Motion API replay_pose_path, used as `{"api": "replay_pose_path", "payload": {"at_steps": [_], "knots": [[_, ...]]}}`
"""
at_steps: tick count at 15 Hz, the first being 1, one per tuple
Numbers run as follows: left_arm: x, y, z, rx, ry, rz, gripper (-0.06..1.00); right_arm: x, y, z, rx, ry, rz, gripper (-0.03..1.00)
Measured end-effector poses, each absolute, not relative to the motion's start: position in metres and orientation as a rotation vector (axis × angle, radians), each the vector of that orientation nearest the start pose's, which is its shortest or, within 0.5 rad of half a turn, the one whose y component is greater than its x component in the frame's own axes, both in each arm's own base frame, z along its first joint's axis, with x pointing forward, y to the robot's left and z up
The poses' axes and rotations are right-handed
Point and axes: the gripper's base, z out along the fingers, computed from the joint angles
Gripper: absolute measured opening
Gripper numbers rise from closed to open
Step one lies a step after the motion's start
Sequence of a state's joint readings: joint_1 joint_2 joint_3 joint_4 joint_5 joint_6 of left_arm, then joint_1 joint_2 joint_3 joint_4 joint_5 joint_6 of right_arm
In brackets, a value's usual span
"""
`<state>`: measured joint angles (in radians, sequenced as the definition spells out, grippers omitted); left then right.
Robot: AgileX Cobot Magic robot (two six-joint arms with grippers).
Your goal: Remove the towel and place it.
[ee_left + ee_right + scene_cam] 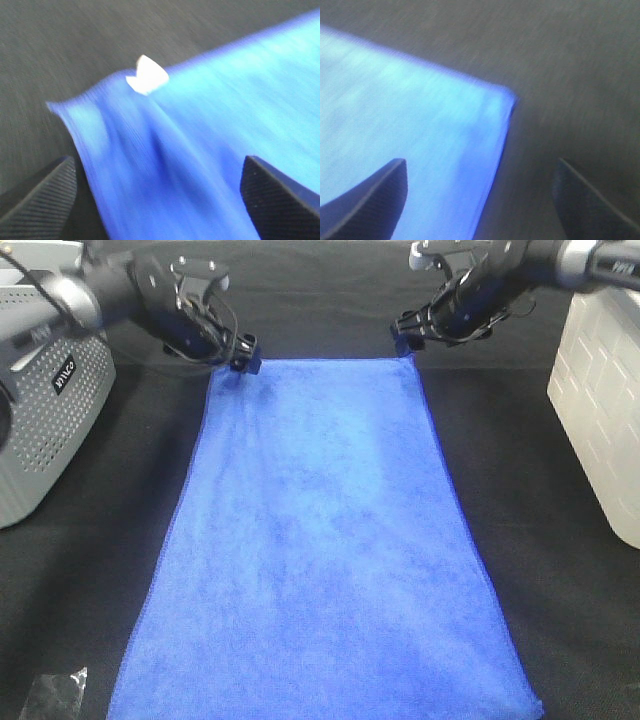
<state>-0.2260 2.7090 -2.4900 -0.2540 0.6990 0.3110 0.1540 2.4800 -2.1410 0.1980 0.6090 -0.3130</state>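
Observation:
The royal-blue towel [325,540] lies spread flat on the black table, its long side running from the near edge to the far side. My left gripper [243,358] is at the towel's far left corner, and my right gripper [405,335] is at its far right corner. In the left wrist view the left gripper [160,200] is open, with the rumpled towel corner [210,150] and its white tag [147,75] beyond the fingers. In the right wrist view the right gripper [480,200] is open over the flat towel corner [410,115].
A grey perforated basket [40,410] stands at the left edge. A white crate [600,390] stands at the right edge. A small dark crumpled item [55,695] lies at the near left. Black table cloth [560,620] surrounds the towel.

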Motion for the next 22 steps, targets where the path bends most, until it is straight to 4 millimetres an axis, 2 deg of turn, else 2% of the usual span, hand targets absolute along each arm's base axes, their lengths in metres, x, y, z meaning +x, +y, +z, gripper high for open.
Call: {"api": "replay_pose_path", "payload": {"at_steps": [1, 2, 3, 6, 7, 8, 10, 11, 12, 13, 15, 17, 19, 20, 21, 22], "knots": [[0.56, -0.145, 0.151, 0.504, 2.384, -0.265, 0.82, 0.539, 0.095, 0.171, -0.403, 2.435, 0.166, 0.76], [0.56, -0.145, 0.151, 0.504, 2.384, -0.265, 0.82, 0.539, 0.095, 0.171, -0.403, 2.435, 0.166, 0.76], [0.551, -0.145, 0.174, 0.515, 2.427, -0.286, 0.82, 0.53, 0.095, 0.189, -0.359, 2.486, 0.197, 0.76], [0.519, -0.14, 0.247, 0.51, 2.527, -0.326, 0.82, 0.495, 0.088, 0.254, -0.295, 2.624, 0.202, 0.76], [0.507, -0.134, 0.277, 0.49, 2.533, -0.286, 0.82, 0.476, 0.085, 0.287, -0.283, 2.653, 0.195, 0.76], [0.501, -0.128, 0.297, 0.441, 2.515, -0.237, 0.82, 0.464, 0.083, 0.309, -0.282, 2.645, 0.196, 0.76], [0.495, -0.107, 0.326, 0.318, 2.481, -0.129, 0.82, 0.445, 0.076, 0.348, -0.274, 2.579, 0.19, 0.76], [0.492, -0.088, 0.34, 0.234, 2.462, -0.091, 0.82, 0.438, 0.068, 0.363, -0.239, 2.553, 0.189, 0.76], [0.49, -0.068, 0.352, 0.168, 2.442, -0.061, 0.82, 0.434, 0.055, 0.374, -0.189, 2.533, 0.182, 0.76], [0.486, -0.039, 0.368, 0.082, 2.415, -0.042, 0.82, 0.43, 0.031, 0.386, -0.095, 2.511, 0.165, 0.76], [0.476, -0.008, 0.38, 0.006, 2.409, -0.013, 0.82, 0.419, 0.014, 0.401, -0.045, 2.479, 0.12, 0.76], [0.458, 0.007, 0.382, -0.034, 2.458, 0.002, 0.82, 0.398, 0.013, 0.419, -0.048, 2.45, 0.107, 0.76], [0.426, 0.01, 0.384, -0.037, 2.523, 0.019, 0.82, 0.362, 0.012, 0.43, -0.045, 2.454, 0.103, 0.76], [0.403, 0.01, 0.388, -0.037, 2.548, 0.026, 0.82, 0.34, 0.012, 0.43, -0.045, 2.473, 0.103, 0.76], [0.39, 0.01, 0.391, -0.037, 2.554, 0.026, 0.82, 0.327, 0.011, 0.43, -0.045, 2.48, 0.101, 0.76], [0.364, 0.009, 0.395, -0.04, 2.554, 0.03, 0.82, 0.297, 0.011, 0.433, -0.045, 2.478, 0.095, 0.76]]}}
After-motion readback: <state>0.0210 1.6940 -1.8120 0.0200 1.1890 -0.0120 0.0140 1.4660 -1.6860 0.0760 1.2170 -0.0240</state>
